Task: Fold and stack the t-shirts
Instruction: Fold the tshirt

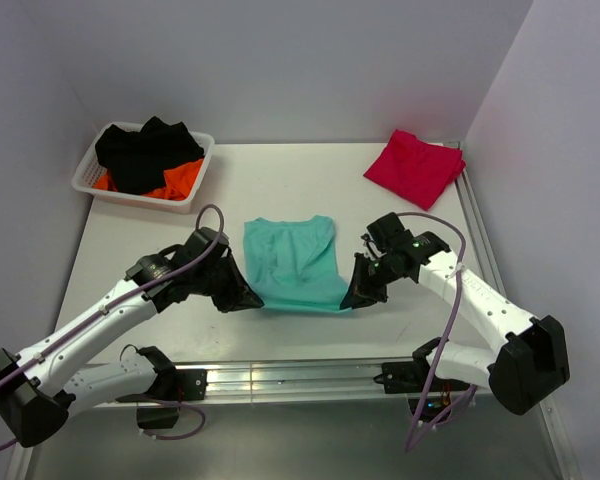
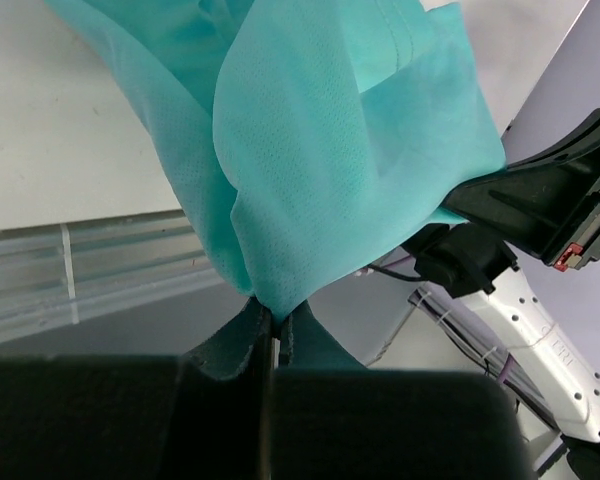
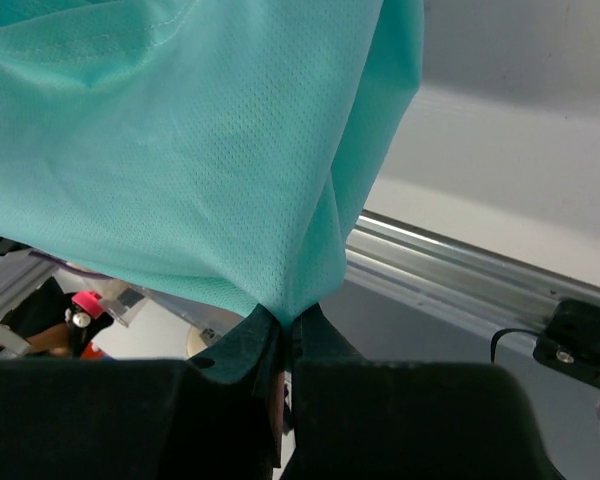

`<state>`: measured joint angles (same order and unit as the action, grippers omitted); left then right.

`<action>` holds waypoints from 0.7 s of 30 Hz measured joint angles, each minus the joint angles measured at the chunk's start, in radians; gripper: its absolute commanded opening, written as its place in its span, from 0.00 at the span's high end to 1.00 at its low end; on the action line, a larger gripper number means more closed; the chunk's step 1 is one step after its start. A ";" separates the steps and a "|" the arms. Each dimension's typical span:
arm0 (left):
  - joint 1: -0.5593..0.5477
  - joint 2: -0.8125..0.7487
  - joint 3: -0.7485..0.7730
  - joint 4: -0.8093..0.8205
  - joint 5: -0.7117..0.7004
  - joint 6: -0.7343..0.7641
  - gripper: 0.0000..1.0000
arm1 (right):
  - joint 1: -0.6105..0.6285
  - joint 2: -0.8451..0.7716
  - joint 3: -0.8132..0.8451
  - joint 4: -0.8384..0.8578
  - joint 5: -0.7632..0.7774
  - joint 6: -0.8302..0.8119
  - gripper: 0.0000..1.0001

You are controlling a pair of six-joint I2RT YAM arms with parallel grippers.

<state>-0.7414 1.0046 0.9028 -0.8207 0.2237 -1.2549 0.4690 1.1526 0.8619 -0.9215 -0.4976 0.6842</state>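
- Left tool (image 1: 251, 300), closed: teal t-shirt (image 1: 292, 265) is gripped at its near left corner.
- Right tool (image 1: 352, 298), closed: near right corner is gripped.

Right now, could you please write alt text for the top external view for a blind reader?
The left hand and right hand each pinch a near corner of a teal t-shirt on a white table. A folded red t-shirt lies far right, a basket of black and orange clothes far left.
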 measured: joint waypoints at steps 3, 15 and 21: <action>0.000 0.000 0.000 -0.014 0.023 -0.001 1.00 | 0.000 -0.003 0.000 -0.023 -0.013 0.002 1.00; 0.003 0.057 0.014 -0.027 0.086 -0.001 1.00 | 0.000 0.072 0.083 -0.115 -0.003 -0.012 1.00; 0.045 0.275 0.198 -0.080 0.075 0.074 1.00 | -0.002 0.269 0.291 -0.189 0.077 -0.074 1.00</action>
<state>-0.6968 1.2793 1.1007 -0.9009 0.2989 -1.1812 0.4671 1.4220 1.1534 -1.1103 -0.4206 0.6106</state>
